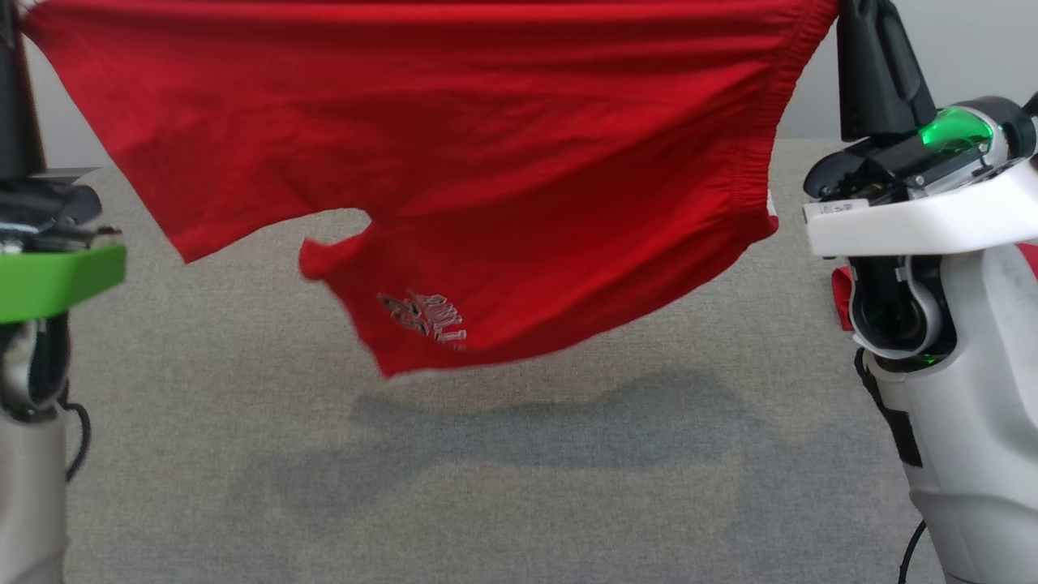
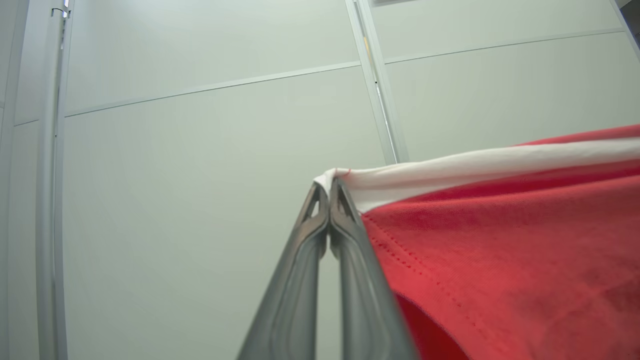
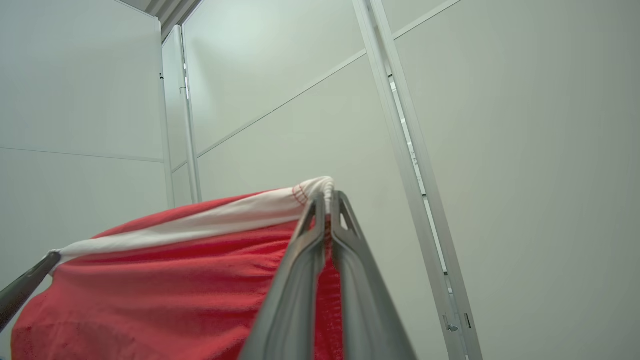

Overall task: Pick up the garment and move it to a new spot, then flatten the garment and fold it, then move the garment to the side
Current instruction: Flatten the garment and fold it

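1. Grey fabric covers the table point(image 1: 519, 503), which runs back to a pale wall.
2. Above it hangs the garment point(image 1: 486, 154), red and spread wide across the upper part of the head view, its lowest edge clear of the table.
3. Its top edge is pulled nearly straight between the two arms, and a white band point(image 2: 475, 167) runs along that edge.
4. A gathered elastic hem runs down the garment's right side in the head view. A notch cuts into the lower edge left of centre.
5. Near the bottom edge sits a small print point(image 1: 426, 318) in white and dark letters, too blurred to read.
6. The left gripper point(image 2: 328, 192) has its fingers clenched on one corner of the white band, and the cloth bunches up at the tips.
7. The right gripper point(image 3: 327, 200) is pinched tight on the opposite corner, with red stitching showing just beside its tips.
8. In the right wrist view the left gripper's dark tip shows at the lower left, at the far end of the band.
9. A soft shadow point(image 1: 559, 430) lies on the table below the cloth.
10. A green light point(image 1: 957, 130) glows on the right wrist, and a green block point(image 1: 57, 280) sits on the left arm.
11. Behind both grippers stand pale wall panels point(image 2: 200, 190) joined by metal strips point(image 3: 415, 160).
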